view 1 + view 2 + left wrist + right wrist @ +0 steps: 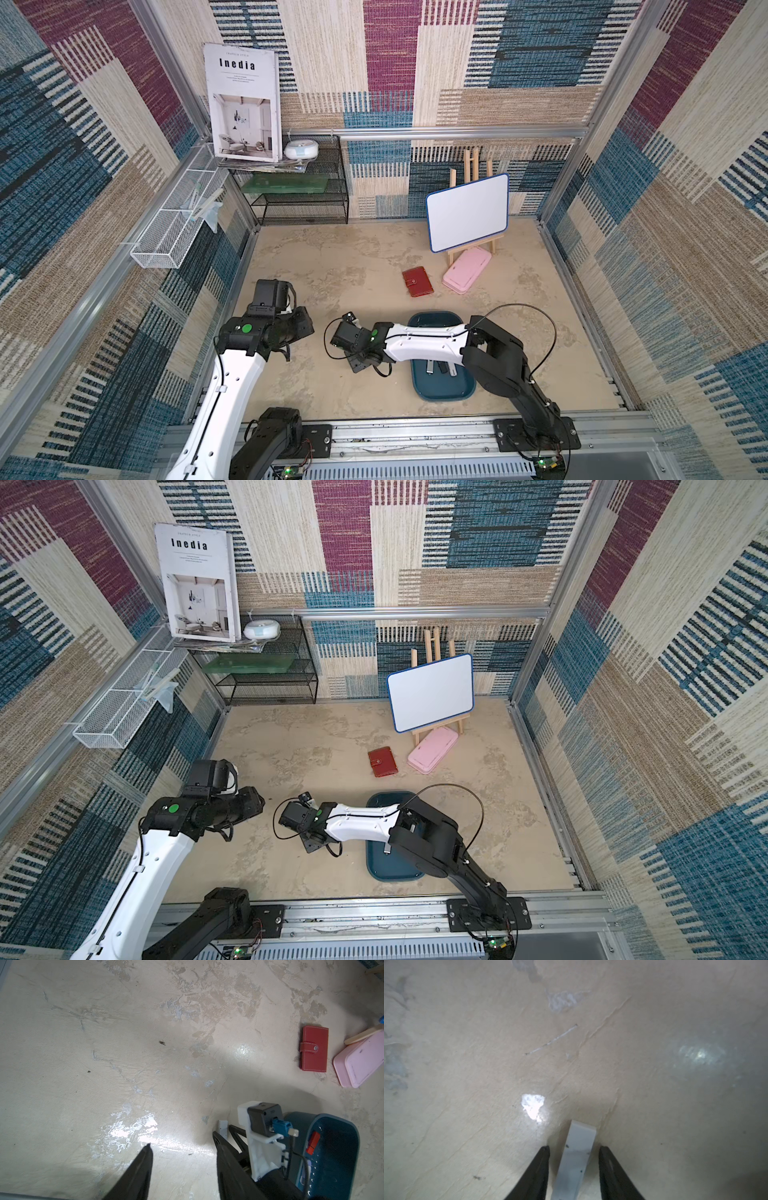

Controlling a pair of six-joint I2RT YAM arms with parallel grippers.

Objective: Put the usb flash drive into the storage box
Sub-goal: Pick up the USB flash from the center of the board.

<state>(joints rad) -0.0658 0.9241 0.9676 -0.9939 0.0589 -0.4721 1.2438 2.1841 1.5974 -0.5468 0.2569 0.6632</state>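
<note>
- Nearest the viewer, the front mounting rail (415,434) carries both arm bases, so each arm reaches forward over the table (332,257).
- At the left side, the left arm (232,382) is parked clear of the work zone, apparently to leave room for the pick. Its left gripper (181,1139) hangs above bare table with the jaws spread and nothing between them.
- Toward the centre, the usb flash drive (576,1159), a white bar, lies flat on the table just left of the storage box (440,390), not inside it.
- Over the drive, the right gripper (574,1147) is lowered with one finger along each long side. A gap shows on both sides, the jaws are closing and no grasp is made yet. Straddling the narrow width likely shortens the closing travel.
- The right arm (424,343) stretches leftward across the storage box and hides part of it. Small items already lie in this low-rimmed teal tray.
- Farther back, the red wallet (417,281) and the pink case (466,270) lie well apart from the pick.
</note>
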